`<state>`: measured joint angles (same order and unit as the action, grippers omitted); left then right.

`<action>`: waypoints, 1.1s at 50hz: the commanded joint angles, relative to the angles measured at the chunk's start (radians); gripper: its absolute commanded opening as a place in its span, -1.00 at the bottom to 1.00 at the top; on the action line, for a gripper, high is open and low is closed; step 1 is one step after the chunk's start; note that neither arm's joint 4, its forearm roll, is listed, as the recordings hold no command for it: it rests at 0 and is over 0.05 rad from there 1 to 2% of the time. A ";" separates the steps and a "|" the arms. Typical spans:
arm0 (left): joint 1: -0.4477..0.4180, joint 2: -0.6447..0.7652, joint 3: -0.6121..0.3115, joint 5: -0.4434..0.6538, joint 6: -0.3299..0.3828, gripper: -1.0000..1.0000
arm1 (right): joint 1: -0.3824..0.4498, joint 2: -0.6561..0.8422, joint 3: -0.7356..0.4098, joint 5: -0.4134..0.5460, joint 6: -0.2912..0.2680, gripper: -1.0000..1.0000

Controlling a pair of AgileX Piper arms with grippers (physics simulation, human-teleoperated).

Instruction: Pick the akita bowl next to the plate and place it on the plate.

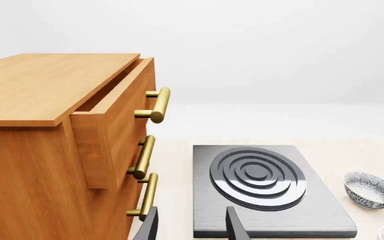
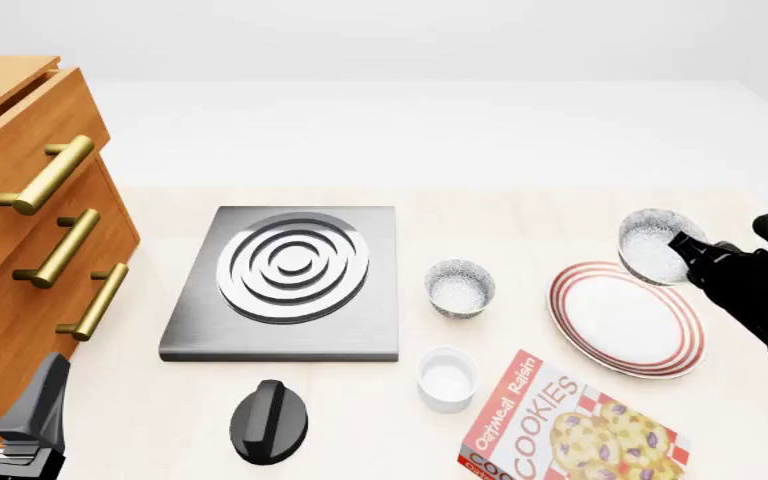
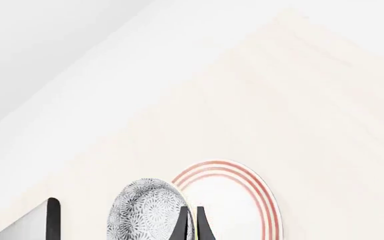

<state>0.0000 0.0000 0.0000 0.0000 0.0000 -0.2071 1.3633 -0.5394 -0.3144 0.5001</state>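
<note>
My right gripper (image 2: 686,244) is shut on the rim of the akita bowl (image 2: 654,244), a speckled grey bowl with a white inside. The bowl hangs tilted above the table at the far edge of the plate (image 2: 624,320), which is white with red rings. In the right wrist view the closed fingers (image 3: 190,225) pinch the bowl (image 3: 145,210) with the plate (image 3: 235,200) behind it. A second bowl of the same kind (image 2: 460,288) sits left of the plate. My left gripper (image 2: 24,420) is open and holds nothing at the near left, its fingers (image 1: 235,226) apart beside the cabinet.
A wooden drawer cabinet (image 2: 24,200) with brass handles stands at the left, its top drawer (image 1: 112,125) slightly out. A grey stove (image 2: 291,280) lies mid-table with a black knob (image 2: 268,420) in front. A white cup (image 2: 447,378) and a cookies box (image 2: 571,435) lie near the front.
</note>
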 commanded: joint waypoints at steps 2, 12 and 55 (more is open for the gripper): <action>0.000 0.000 0.000 0.000 0.000 1.00 | 0.007 0.013 0.036 -0.044 0.000 -1.00; 0.000 0.000 0.000 0.000 0.000 1.00 | 0.001 0.044 0.051 -0.073 -0.012 -1.00; 0.000 0.000 0.000 0.000 0.000 1.00 | -0.014 0.197 0.093 -0.190 -0.038 -1.00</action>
<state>0.0000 0.0000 0.0000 0.0000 0.0000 -0.2178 1.5326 -0.4442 -0.4841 0.4636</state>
